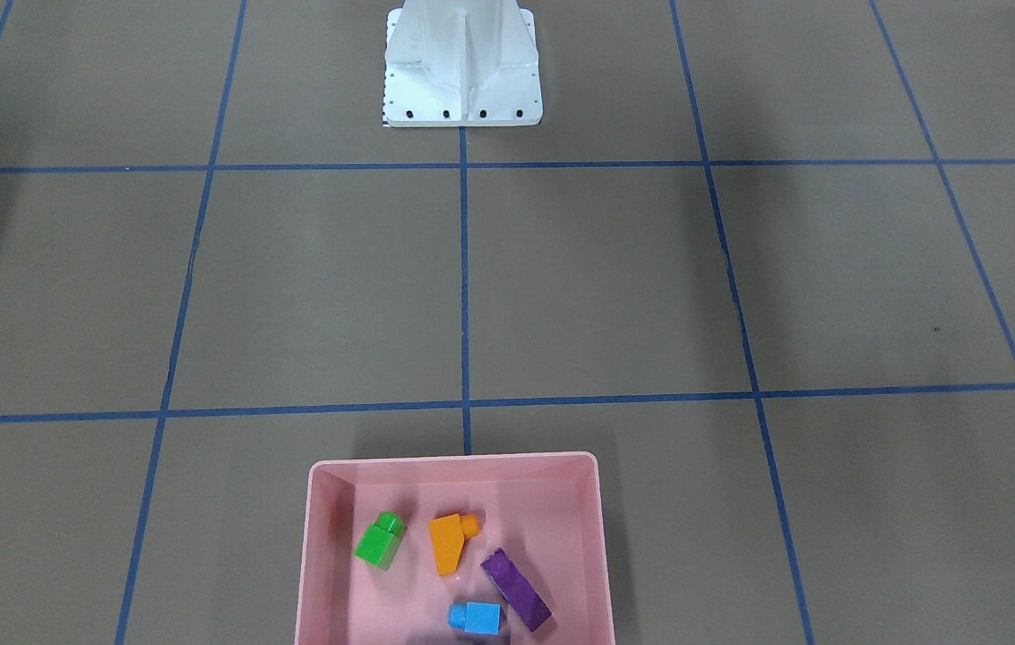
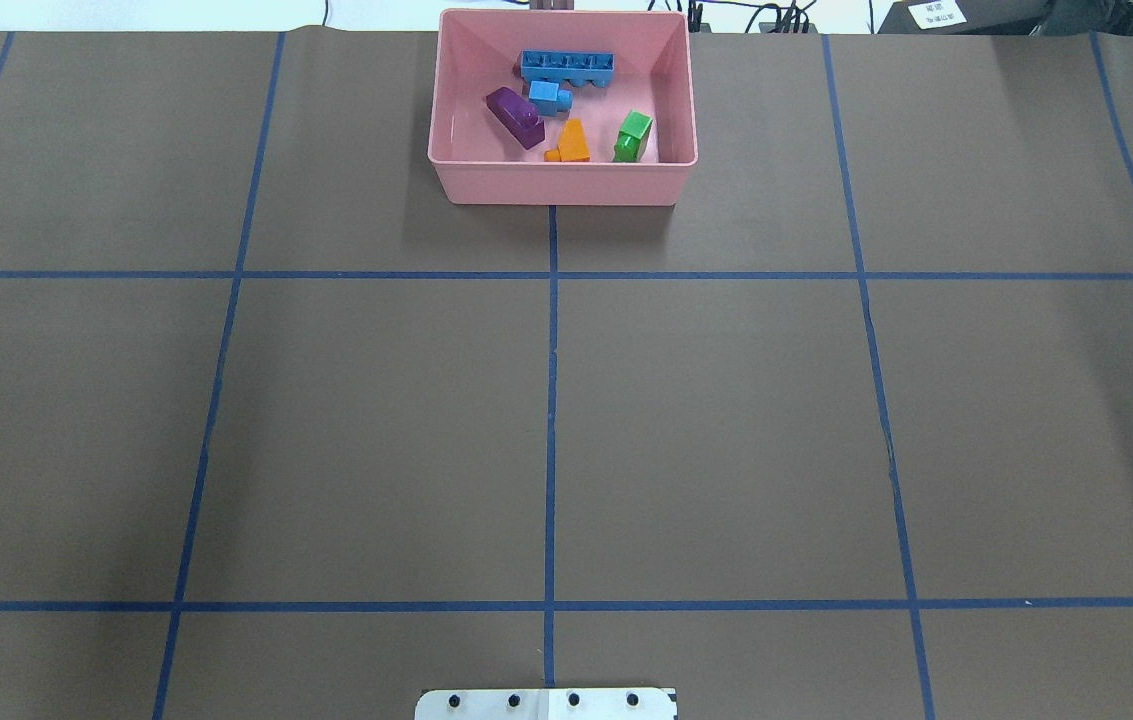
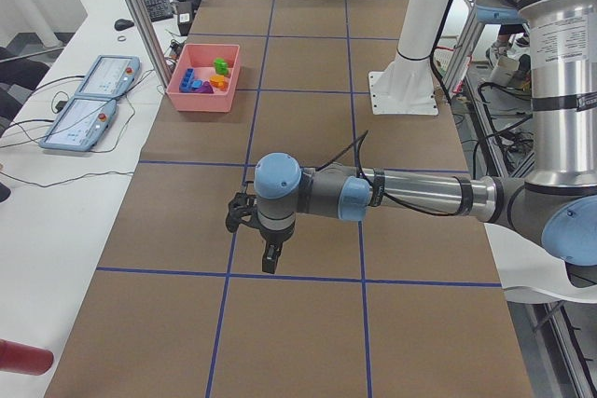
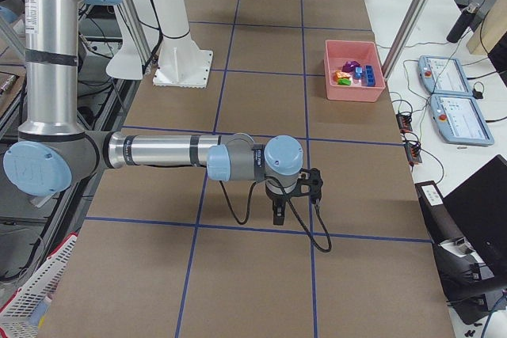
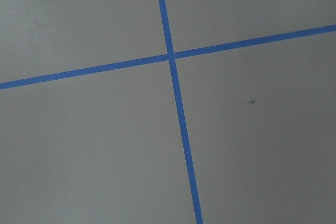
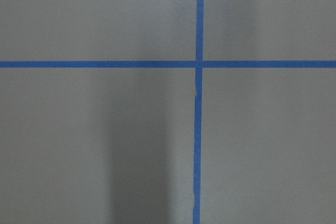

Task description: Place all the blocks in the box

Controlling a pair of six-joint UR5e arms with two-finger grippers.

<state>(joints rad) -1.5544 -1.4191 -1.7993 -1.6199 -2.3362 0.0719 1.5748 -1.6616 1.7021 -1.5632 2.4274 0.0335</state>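
Observation:
The pink box stands at the table's far edge, middle. Inside it lie the long light-blue bar, small light-blue cube, purple brick, orange brick and green brick. The front-facing view shows the box with green, orange, purple and cube; the long bar is cut off there. My left gripper and right gripper hang over bare table far from the box. I cannot tell whether either is open or shut.
The white metal base stands at the robot's side of the table. Blue tape lines cross the brown table. Two teach pendants lie on the side desk beyond the box. Both wrist views show only table and tape.

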